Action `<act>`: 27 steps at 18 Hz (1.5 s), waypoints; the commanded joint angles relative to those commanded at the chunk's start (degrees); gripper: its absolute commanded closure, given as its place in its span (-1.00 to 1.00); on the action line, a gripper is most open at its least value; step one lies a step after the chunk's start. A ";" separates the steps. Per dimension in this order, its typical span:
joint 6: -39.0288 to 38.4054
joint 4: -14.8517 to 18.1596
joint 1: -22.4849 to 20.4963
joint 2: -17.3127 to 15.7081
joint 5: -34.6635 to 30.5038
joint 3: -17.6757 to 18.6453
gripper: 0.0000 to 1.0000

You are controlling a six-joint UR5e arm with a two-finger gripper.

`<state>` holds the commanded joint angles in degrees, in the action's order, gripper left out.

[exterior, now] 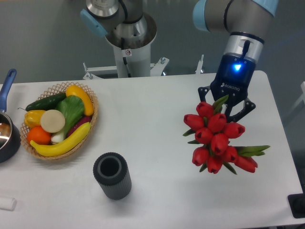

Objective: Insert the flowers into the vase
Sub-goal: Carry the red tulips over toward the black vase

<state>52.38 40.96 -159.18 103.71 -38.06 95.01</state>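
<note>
The flowers [218, 137], a bunch of red tulip buds with green leaves, are above the right of the table. My gripper [228, 113], tilted well over, holds the bunch up in the air. Its black fingers angle inward into the buds and leaves, and their tips are hidden behind them. It looks shut on the flowers. The vase [112, 175], a short dark grey ribbed cylinder with a thick rim, stands upright and empty near the front of the table, well to the left of the gripper.
A wicker basket [92, 125] of fruit and vegetables sits at the left. A dark pan with a blue handle [6, 85] is at the far left edge. A small white object [7, 203] lies front left. The arm's base [127, 36] stands behind the table.
</note>
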 joint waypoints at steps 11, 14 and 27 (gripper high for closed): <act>0.17 -2.82 7.48 0.62 16.31 -0.18 0.56; 1.92 -2.73 7.74 1.32 26.34 0.09 0.56; 17.67 -2.73 11.17 5.80 37.97 2.28 0.56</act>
<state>70.05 38.23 -148.01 109.51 -0.09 97.29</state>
